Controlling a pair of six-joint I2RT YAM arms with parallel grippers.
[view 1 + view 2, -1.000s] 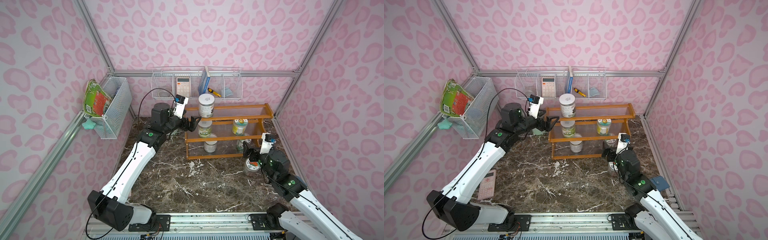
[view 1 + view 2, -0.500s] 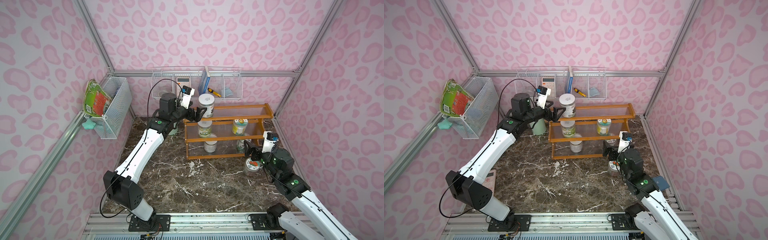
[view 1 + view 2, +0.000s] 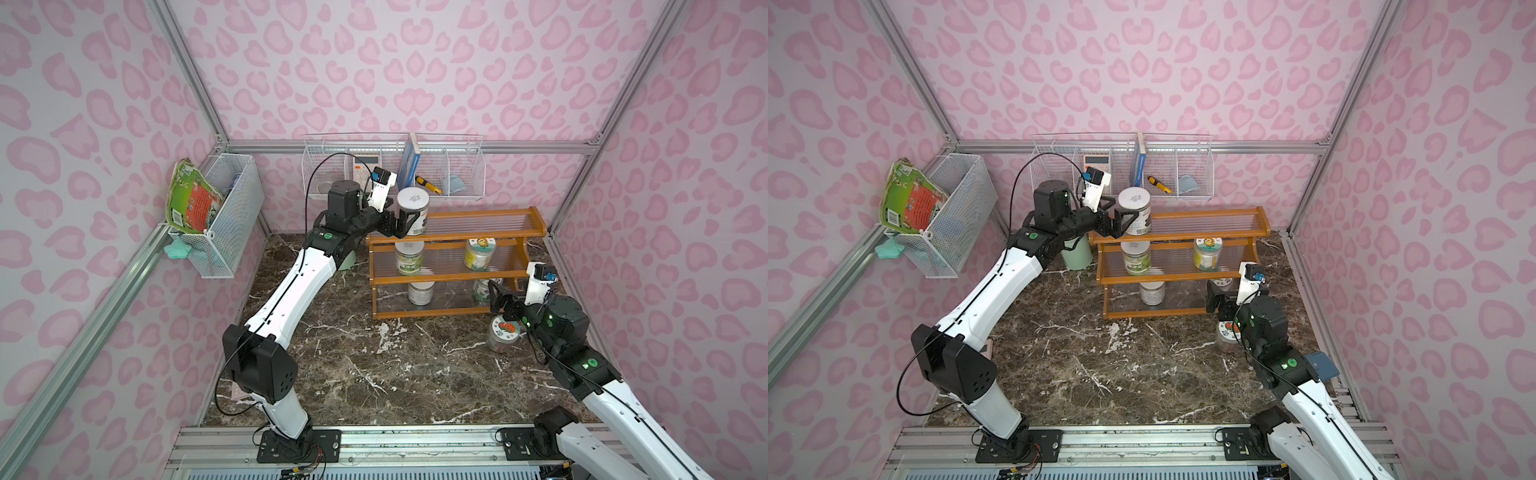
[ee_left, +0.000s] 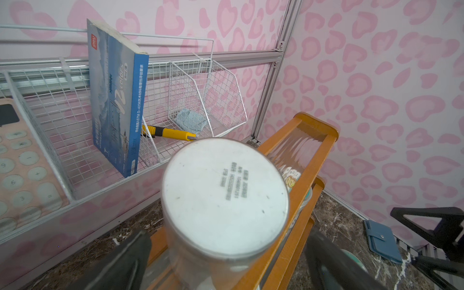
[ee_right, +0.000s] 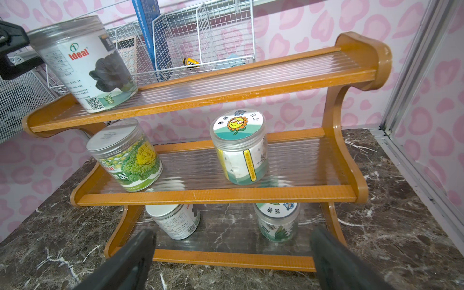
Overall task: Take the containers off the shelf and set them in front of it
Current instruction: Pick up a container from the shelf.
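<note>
My left pincer [image 4: 227,234] straddles the top-tier white-lidded jar [image 4: 226,193] — spread, not gripping; my right pincer [image 5: 233,232] gapes before the shelf [image 5: 216,195].

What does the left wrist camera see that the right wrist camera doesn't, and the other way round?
Left wrist only: the printed white lid of the top jar, and a blue wallet by the wall. Right wrist only: the cabbage-label jar, the white-lidded bottom jar and the pictured-lid bottom jar. Both: the top jar, the shelf, the blue book, the yellow cutter.
</note>
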